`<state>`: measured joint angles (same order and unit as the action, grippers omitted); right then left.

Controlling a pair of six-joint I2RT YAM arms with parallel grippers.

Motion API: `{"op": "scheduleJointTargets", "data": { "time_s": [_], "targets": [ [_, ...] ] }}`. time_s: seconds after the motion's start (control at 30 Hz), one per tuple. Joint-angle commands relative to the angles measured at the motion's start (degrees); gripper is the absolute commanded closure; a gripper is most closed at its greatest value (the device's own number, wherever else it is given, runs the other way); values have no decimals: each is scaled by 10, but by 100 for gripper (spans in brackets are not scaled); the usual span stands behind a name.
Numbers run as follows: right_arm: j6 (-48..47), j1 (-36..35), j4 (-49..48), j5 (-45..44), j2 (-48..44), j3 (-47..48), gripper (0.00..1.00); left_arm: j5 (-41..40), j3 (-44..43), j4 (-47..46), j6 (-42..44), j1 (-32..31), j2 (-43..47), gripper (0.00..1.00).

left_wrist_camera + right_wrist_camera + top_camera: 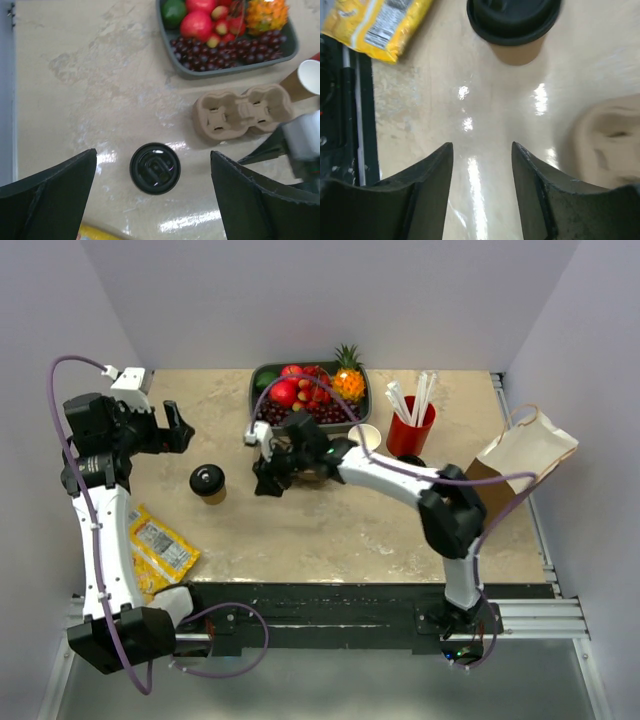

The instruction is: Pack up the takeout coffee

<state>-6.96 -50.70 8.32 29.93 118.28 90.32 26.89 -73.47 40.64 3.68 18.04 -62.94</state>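
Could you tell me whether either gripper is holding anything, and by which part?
Nothing is held: left gripper and right gripper are open, clear of the black-lidded brown paper cup.

Nothing legible — yellow packet (375,22) print blurry

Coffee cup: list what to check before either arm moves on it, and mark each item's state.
1. Black lid on the coffee cup, cup upright: ok.
2. Left tool open wide and empty, above the cup: ok.
3. Right tool empty, with only bare table between its jaws: ok.
4. Both holes of the cardboard cup carrier empty: ok.
5. Table between cup and carrier free of clutter: ok.
6. Paper bag standing steady with its mouth open: cannot tell. The top view shows its pale inside, but it looks tilted.
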Motion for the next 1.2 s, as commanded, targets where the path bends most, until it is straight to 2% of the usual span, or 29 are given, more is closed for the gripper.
{"op": "scheduleJointTargets", "data": {
  "time_s": [0.0, 0.13, 0.3, 0.37, 0.53, 0.8, 0.9, 1.0, 1.03, 1.17],
  "targets": [
    [-132, 67, 136, 24, -138, 10, 48, 113, 28, -116, -32, -17, 4, 0],
    [-225, 136, 247, 0, -175, 36, 51, 128, 52, -194, -32, -60, -5, 0],
    [-348, 218, 300, -69, -176, 18, 52, 139, 22, -165, -1, -78, -54, 1],
    [-368, 242, 302, -79, -161, 16, 51, 141, 4, -168, -8, -78, -81, 0],
    [-399, 257, 309, -102, -113, 25, 49, 154, -10, -200, -32, -76, -111, 0],
    [-414, 258, 318, -139, -68, 31, 48, 149, 0, -194, -32, -84, -100, 1],
    [-417, 259, 316, -146, -55, 30, 52, 147, 6, -195, -27, -93, -94, 1],
    [-423, 259, 320, -145, -50, 32, 64, 149, 8, -196, -25, -98, -90, 4],
    [-424, 259, 322, -142, -50, 33, 71, 149, 7, -195, -23, -99, -90, 5],
    [-426, 259, 326, -145, -61, 29, 85, 152, 3, -194, -16, -103, -90, 5]
  ]
}}
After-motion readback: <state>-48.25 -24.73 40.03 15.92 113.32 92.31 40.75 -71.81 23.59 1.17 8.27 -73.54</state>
